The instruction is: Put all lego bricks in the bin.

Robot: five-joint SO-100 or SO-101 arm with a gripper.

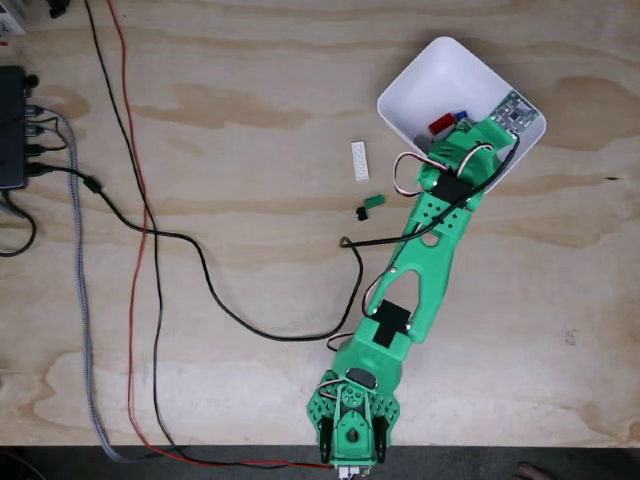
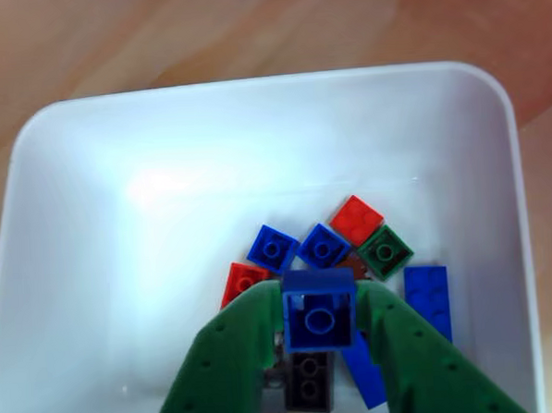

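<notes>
While the arm [image 1: 425, 270] stretches over the bin [image 2: 64, 227], its pincer [image 2: 319, 320] grips a blue brick [image 2: 318, 311]. Other bricks [image 2: 355, 219] lie beneath.

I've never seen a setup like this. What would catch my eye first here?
Probably the bright green arm stretching across the plywood table to the white bin at upper right. Up close, its gripper holds a blue brick above a pile of coloured bricks, while a white plate lies outside.

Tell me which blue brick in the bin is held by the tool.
The square blue brick between the green tool fingers, hollow underside toward the camera. The other blue bricks lie loose on the bin floor.
</notes>
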